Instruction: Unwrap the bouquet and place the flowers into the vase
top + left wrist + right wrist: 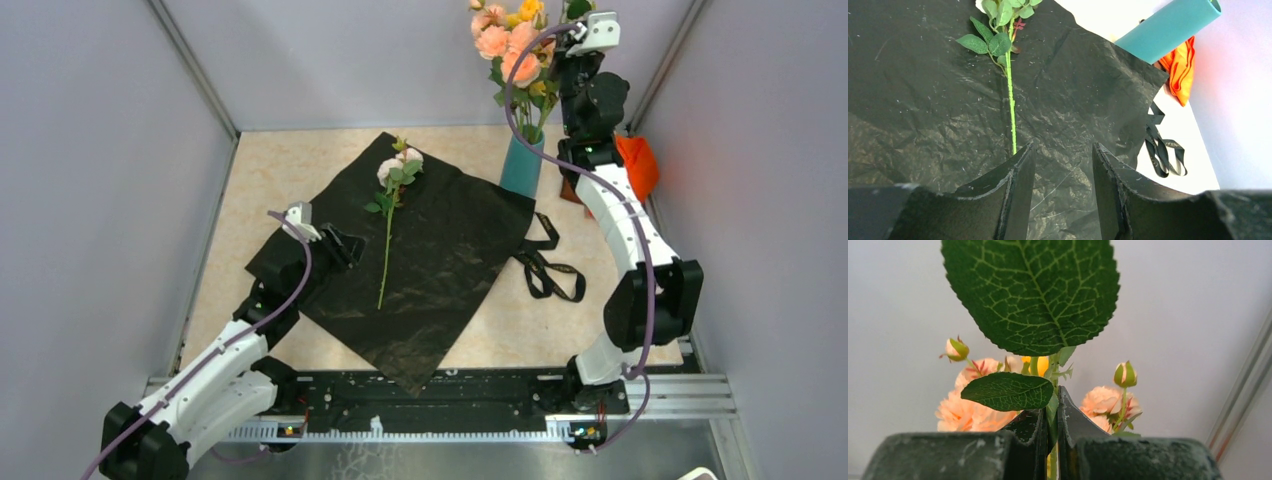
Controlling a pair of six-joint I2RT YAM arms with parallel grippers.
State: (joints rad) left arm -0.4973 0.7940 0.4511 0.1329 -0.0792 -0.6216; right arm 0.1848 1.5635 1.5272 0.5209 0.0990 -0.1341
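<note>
Now grips a stem [1052,426] tight in the right pincer [1051,402], up among the flowers [505,45] in the vase [522,165]. Holds the left pincer [1063,147] half open and empty, low over the sheet [450,270], near one loose rose [388,230] lying flat there.

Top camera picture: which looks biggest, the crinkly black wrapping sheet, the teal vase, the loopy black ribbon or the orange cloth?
1. Glossy black wrapping sheet, by far.
2. Black ribbon, counting its whole spread.
3. Tall teal-blue ceramic vase and orange cloth: about alike; the right arm hides part of the cloth.
</note>
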